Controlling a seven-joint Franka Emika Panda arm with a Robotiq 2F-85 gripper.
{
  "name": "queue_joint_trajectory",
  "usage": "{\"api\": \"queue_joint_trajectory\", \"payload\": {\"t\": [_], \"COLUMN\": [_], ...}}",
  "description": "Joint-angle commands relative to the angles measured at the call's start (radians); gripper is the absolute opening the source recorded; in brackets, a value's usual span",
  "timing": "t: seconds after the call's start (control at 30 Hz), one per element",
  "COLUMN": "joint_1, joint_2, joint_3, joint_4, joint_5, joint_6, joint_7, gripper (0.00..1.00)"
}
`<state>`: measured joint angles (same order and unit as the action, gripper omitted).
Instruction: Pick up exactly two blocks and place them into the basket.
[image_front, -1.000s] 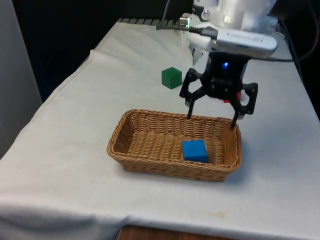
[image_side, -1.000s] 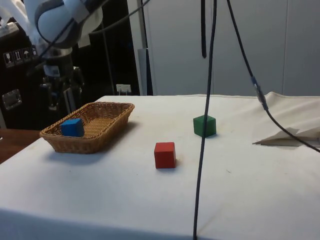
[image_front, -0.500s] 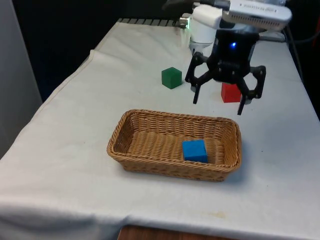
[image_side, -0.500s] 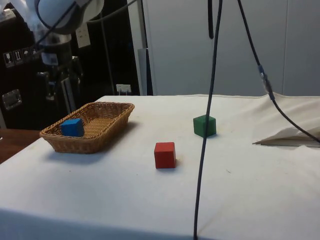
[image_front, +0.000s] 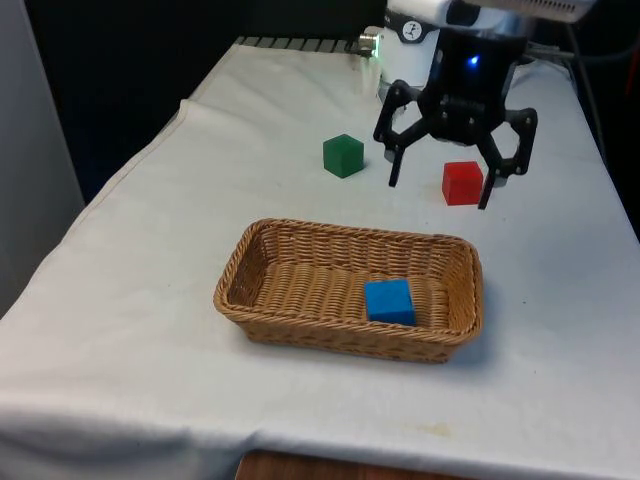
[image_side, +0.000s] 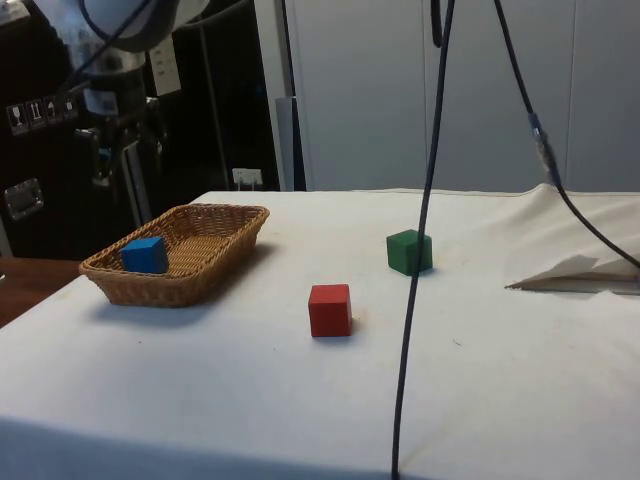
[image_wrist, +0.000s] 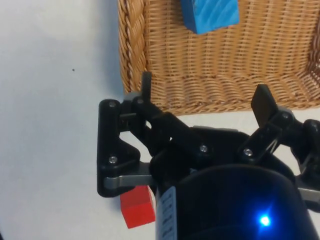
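Basket below spread pincer

Blue block inside wicker basket; red block, green block on cloth beyond.

White-clothed table, pale wall panels behind — dark cabinets beside, black curtains.

Pincer spread wide above basket; blue block in basket.
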<state>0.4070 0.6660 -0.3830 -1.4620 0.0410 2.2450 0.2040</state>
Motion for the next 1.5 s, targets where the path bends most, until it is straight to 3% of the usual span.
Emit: {"api": "queue_joint_trajectory", "payload": {"t": [0.0,0.13,0.17,0.2,0.37,0.4,0.43,0.67,0.93,1.17,1.2,1.23,1.47], "joint_1": [0.016,0.02,0.002,0.021,0.017,0.005,0.013,0.005,0.005,0.005,0.005,0.006,0.007], "joint_2": [-0.026,-0.047,-0.02,-0.052,-0.081,-0.056,-0.085,-0.104,-0.144,-0.198,-0.182,-0.204,-0.254], "joint_3": [-0.009,-0.005,0.004,-0.002,0.019,0.025,0.025,0.042,0.059,0.08,0.076,0.083,0.1], "joint_4": [-0.041,-0.057,-0.017,-0.06,-0.082,-0.048,-0.083,-0.101,-0.156,-0.259,-0.234,-0.271,-0.362], "joint_5": [-0.013,-0.041,-0.029,-0.046,-0.068,-0.061,-0.068,-0.068,-0.068,-0.06,-0.067,-0.06,-0.063], "joint_6": [0.028,0.027,0.005,0.025,0.011,0.001,-0.006,-0.052,-0.105,-0.096,-0.108,-0.095,-0.085], "joint_7": [0.011,0.03,0.017,0.036,0.063,0.054,0.065,0.059,0.05,0.045,0.048,0.045,0.051], "gripper": [1.0,1.0,1.0,1.0,1.0,1.0,1.0,1.0,1.0,1.0,1.0,1.0,1.0]}}
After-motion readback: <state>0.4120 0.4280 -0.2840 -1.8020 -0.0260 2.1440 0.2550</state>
